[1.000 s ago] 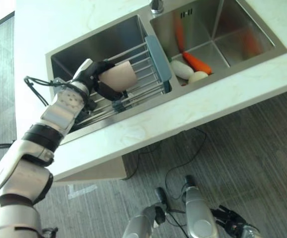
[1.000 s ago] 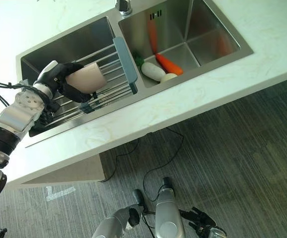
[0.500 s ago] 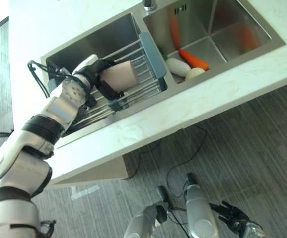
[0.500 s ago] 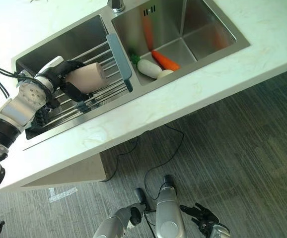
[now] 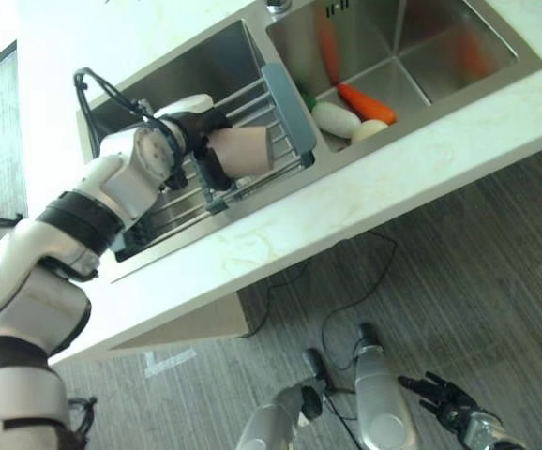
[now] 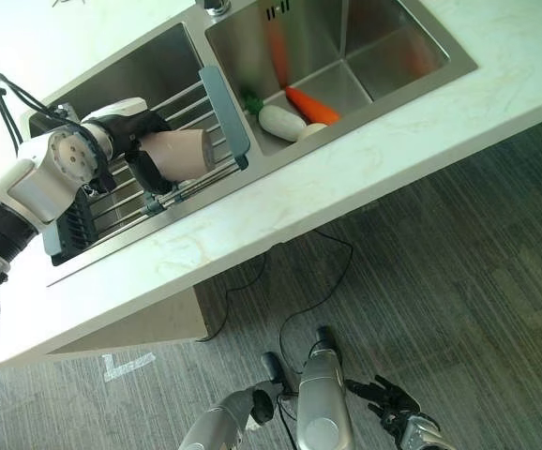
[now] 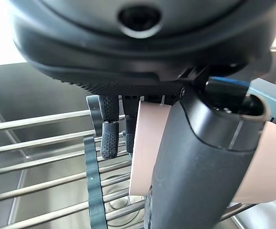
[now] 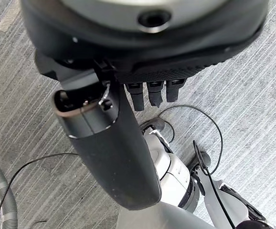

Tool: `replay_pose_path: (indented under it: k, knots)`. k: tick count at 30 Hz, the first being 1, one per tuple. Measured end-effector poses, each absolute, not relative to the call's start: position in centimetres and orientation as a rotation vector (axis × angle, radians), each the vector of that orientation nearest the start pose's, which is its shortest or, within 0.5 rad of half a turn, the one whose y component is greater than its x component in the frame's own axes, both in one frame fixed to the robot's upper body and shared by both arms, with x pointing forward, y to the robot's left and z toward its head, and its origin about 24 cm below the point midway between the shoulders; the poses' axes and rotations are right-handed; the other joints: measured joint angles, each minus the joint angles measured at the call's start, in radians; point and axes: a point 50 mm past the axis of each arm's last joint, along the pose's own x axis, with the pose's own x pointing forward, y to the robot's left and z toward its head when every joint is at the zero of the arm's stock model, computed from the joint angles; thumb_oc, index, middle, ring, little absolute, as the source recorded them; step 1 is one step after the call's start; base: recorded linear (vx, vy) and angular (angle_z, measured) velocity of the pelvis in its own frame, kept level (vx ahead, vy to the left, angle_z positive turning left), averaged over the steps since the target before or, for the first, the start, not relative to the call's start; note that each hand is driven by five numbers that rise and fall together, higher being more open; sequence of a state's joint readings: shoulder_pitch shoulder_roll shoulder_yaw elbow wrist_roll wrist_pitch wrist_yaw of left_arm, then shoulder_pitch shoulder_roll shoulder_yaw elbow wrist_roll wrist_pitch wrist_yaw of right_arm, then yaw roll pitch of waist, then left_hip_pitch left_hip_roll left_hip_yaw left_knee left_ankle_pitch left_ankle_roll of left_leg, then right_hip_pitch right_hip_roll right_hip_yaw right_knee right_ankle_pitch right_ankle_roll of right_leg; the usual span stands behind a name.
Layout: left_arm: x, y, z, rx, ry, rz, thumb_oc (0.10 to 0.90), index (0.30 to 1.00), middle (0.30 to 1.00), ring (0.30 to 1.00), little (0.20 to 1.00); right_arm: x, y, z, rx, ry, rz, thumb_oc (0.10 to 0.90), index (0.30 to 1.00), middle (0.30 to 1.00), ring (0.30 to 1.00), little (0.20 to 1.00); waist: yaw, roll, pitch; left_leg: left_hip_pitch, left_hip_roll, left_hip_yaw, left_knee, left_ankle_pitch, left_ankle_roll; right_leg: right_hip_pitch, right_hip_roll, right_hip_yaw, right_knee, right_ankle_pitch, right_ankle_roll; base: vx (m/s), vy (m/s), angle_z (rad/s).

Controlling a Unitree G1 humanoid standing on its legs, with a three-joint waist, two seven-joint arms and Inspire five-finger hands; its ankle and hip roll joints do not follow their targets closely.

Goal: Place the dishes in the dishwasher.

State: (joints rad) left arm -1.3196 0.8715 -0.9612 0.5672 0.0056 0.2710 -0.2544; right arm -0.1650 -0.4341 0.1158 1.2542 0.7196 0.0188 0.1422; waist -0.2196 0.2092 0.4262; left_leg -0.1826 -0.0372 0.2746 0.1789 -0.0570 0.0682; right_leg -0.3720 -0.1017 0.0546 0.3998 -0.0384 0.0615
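Note:
A beige cup (image 5: 245,150) lies tilted on its side in my left hand (image 5: 199,131), just above the wire rack (image 5: 255,101) that spans the left basin of the steel sink (image 5: 182,80). My fingers and thumb (image 7: 200,162) are curled round the cup (image 7: 150,143), so the hand is shut on it. The cup's mouth points toward the rack's blue-grey end bar (image 5: 287,103). My right hand (image 5: 438,392) hangs low over the floor, away from the counter, fingers spread and holding nothing.
The right basin holds an orange carrot (image 5: 365,101) and a white radish (image 5: 335,119), with the carrot reflected in the back wall. A pale marble counter (image 5: 346,206) rims the sink. Grey carpet (image 5: 477,281) lies below.
My left wrist has turned and the cup has shifted slightly right along the rack toward its blue-grey end. The camera has shifted too. The right hand stays low.

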Motion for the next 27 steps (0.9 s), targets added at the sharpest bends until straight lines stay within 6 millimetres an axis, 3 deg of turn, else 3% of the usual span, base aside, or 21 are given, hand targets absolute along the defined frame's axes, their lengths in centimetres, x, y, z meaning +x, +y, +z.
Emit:
replay_pose_path:
  k: [6, 9, 12, 15, 16, 19, 22, 24, 26, 27]
  knots:
    - [39.3, 17.6, 26.9, 1.388, -0.084, -0.236, 0.4, 0.3, 0.3, 0.3, 0.3, 15.2, -30.0, -12.0, 0.268, 0.948, -0.407, 0.8, 0.9, 0.9, 0.9, 0.9, 0.007, -0.009, -0.004, 0.016, 0.002, -0.008, -0.009, 0.008, 0.005, 0.017, -0.002, -0.016, 0.003, 0.001, -0.001, -0.03, -0.045, 0.04]
    - [39.2, 17.8, 27.4, 1.388, -0.139, -0.175, 0.4, 0.3, 0.3, 0.3, 0.3, 15.4, -29.0, -12.4, 0.296, 0.946, -0.393, 0.8, 0.9, 0.9, 0.9, 0.9, 0.011, -0.045, -0.015, 0.027, 0.011, -0.016, -0.01, 0.011, 0.004, 0.036, 0.003, -0.032, 0.003, 0.001, -0.002, -0.03, -0.124, 0.07]
    - [38.7, 19.5, 29.4, 1.353, -0.305, 0.007, 0.4, 0.3, 0.3, 0.3, 0.3, 15.0, -27.0, -13.3, 0.339, 0.973, -0.362, 0.8, 0.9, 0.9, 0.9, 0.9, 0.033, -0.101, -0.048, 0.047, 0.033, -0.041, -0.01, 0.015, -0.011, 0.079, 0.017, -0.064, -0.028, 0.009, -0.018, 0.04, -0.117, 0.19]
    - [37.7, 22.0, 30.9, 1.232, -0.415, 0.157, 0.4, 0.3, 0.3, 0.3, 0.3, 14.9, -26.8, -13.4, 0.351, 0.978, -0.371, 0.8, 0.9, 0.9, 0.9, 0.9, 0.053, -0.113, -0.061, 0.096, 0.047, -0.07, -0.013, 0.009, -0.029, 0.151, 0.027, -0.096, -0.058, 0.006, -0.029, 0.12, -0.134, 0.22]
    - [37.2, 23.0, 30.9, 1.156, -0.461, 0.225, 0.4, 0.3, 0.3, 0.3, 0.3, 14.1, -26.9, -13.7, 0.348, 1.004, -0.39, 0.8, 0.9, 0.9, 0.9, 0.9, 0.066, -0.111, -0.075, 0.117, 0.052, -0.078, -0.012, 0.003, -0.037, 0.181, 0.032, -0.103, -0.072, 0.002, -0.035, 0.11, -0.136, 0.18]
    - [35.8, 26.3, 28.6, 1.037, -0.468, 0.363, 0.4, 0.3, 0.3, 0.3, 0.3, 11.9, -26.6, -14.6, 0.35, 1.085, -0.417, 0.8, 0.9, 0.9, 0.9, 0.9, 0.114, -0.11, -0.169, 0.159, 0.062, -0.116, -0.024, -0.007, -0.052, 0.245, 0.04, -0.147, -0.083, -0.023, -0.054, 0.13, -0.16, 0.32]
    - [33.1, 29.3, 23.7, 0.992, -0.401, 0.435, 0.4, 0.3, 0.3, 0.3, 0.3, 7.9, -26.3, -15.7, 0.347, 1.195, -0.444, 0.8, 0.9, 0.9, 0.9, 0.9, 0.197, -0.112, -0.264, 0.191, 0.068, -0.177, -0.026, -0.023, -0.074, 0.31, 0.039, -0.211, -0.078, -0.068, -0.064, 0.05, -0.127, 0.62]
    - [31.6, 30.3, 21.1, 1.007, -0.331, 0.438, 0.4, 0.3, 0.3, 0.3, 0.3, 6.0, -26.2, -16.0, 0.325, 1.253, -0.446, 0.8, 0.9, 0.9, 0.9, 0.9, 0.245, -0.115, -0.279, 0.202, 0.069, -0.208, -0.022, -0.024, -0.076, 0.345, 0.036, -0.251, -0.081, -0.083, -0.076, -0.19, -0.046, 0.69]
    - [30.3, 31.1, 18.7, 1.011, -0.246, 0.446, 0.4, 0.3, 0.3, 0.3, 0.3, 5.1, -26.7, -15.9, 0.283, 1.26, -0.437, 0.8, 0.9, 0.9, 0.9, 0.9, 0.3, -0.109, -0.288, 0.172, 0.053, -0.268, -0.052, 0.011, -0.082, 0.333, 0.027, -0.3, -0.063, -0.093, -0.081, -0.37, -0.031, 1.11]
    - [30.0, 30.6, 17.7, 0.999, -0.225, 0.43, 0.4, 0.3, 0.3, 0.3, 0.3, 4.8, -26.7, -15.9, 0.279, 1.242, -0.433, 0.8, 0.9, 0.9, 0.9, 0.9, 0.309, -0.11, -0.29, 0.16, 0.043, -0.318, -0.135, 0.064, -0.092, 0.309, 0.006, -0.324, -0.046, -0.093, -0.081, -0.43, -0.002, 2.13]
